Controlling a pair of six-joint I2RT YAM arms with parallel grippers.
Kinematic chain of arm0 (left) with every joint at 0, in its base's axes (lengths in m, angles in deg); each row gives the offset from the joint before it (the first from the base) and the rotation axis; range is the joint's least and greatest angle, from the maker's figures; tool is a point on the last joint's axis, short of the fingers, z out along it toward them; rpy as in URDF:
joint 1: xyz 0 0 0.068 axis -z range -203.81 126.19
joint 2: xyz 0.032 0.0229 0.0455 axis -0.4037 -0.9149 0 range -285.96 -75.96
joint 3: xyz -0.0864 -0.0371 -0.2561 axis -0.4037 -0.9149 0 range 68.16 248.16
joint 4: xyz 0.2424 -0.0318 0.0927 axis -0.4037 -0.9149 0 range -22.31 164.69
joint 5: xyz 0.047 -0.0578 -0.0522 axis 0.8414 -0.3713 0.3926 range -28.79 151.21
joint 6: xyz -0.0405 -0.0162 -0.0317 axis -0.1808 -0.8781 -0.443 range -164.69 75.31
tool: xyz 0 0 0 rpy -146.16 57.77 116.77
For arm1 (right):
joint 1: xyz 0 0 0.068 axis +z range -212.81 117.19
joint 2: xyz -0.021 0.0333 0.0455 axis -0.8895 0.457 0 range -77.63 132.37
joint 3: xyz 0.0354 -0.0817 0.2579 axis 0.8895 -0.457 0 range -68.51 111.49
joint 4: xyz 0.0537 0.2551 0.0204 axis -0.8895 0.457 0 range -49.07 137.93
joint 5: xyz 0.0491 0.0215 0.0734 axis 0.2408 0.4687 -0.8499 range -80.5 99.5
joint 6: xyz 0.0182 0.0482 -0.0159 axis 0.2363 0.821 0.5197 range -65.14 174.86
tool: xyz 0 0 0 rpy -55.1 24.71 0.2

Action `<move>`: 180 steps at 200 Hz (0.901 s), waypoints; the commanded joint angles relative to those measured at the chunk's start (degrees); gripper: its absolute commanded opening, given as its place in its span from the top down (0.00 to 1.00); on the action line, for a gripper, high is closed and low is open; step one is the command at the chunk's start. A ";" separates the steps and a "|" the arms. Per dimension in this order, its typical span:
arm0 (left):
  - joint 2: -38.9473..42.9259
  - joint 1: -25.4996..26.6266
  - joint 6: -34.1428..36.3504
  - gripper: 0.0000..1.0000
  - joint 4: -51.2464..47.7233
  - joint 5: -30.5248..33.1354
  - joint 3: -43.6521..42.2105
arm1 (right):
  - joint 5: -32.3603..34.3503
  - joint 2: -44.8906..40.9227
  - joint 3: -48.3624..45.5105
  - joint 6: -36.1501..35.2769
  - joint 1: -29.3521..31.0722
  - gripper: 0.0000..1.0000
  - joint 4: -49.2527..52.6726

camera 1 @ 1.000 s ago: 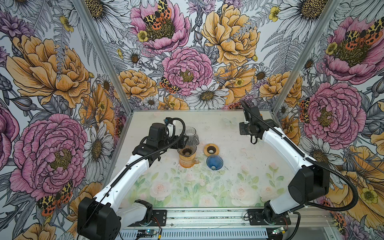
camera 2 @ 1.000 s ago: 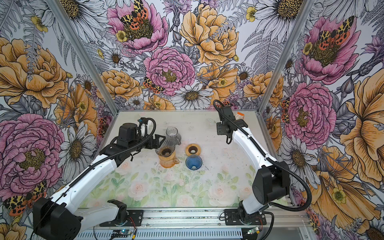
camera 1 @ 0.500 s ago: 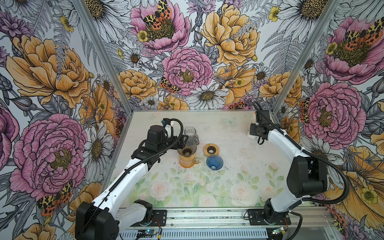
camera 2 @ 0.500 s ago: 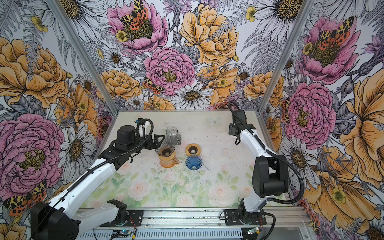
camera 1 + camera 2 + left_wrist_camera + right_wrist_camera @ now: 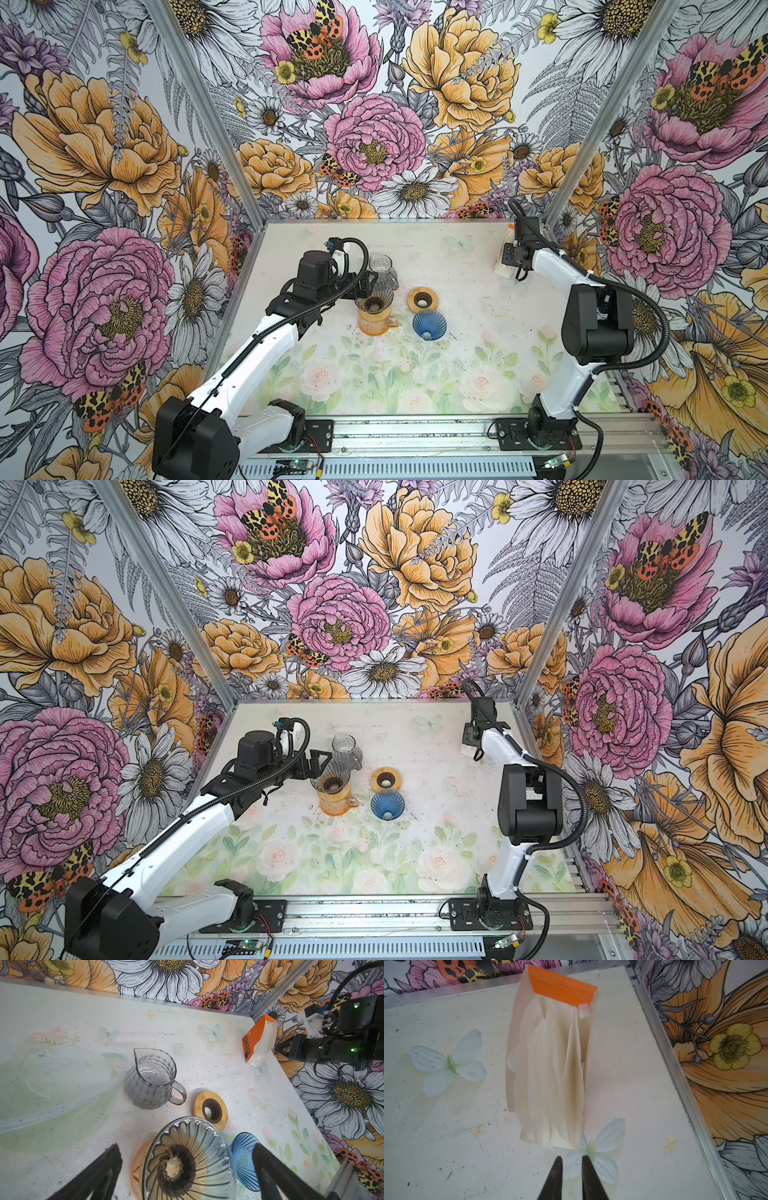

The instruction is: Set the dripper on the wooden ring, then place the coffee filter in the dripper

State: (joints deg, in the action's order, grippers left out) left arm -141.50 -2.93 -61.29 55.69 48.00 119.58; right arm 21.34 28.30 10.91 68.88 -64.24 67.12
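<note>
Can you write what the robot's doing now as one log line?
left gripper: open, at dripper | right gripper: narrowly open, empty, facing filter pack | dripper: no filter yet

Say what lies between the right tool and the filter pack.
Right wrist view: only bare table and its printed butterfly separate right tool from filter pack.

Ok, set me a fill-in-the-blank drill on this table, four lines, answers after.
1. The dripper resting directly on the table, by the wooden ring, is coloured ____.
2. The orange filter box bears the word ____.
3. The left gripper, with the clear glass dripper showing between its fingers in the left wrist view, is ____.
4. The right gripper, pointed at the paper filters, holds ____.
Missing words: blue; COFFEE; open; nothing.
</note>
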 commanded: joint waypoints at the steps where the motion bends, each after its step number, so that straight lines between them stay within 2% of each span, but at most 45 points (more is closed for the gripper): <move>1: -0.42 0.47 -0.78 0.01 0.43 0.78 1.64 | -2.36 2.30 2.95 -0.45 -0.83 0.80 -1.76; 71: -0.76 0.52 -0.76 0.01 -1.20 1.07 2.92 | -2.90 6.19 5.81 -0.77 -1.89 0.84 -1.75; 180: -1.37 0.56 -0.75 0.01 -3.23 1.13 4.39 | -3.67 11.13 9.16 -0.01 -2.53 0.83 -1.75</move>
State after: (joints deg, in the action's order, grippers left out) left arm -143.05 -2.90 -61.31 53.39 48.15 122.55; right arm 17.97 37.83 17.49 68.49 -66.29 66.31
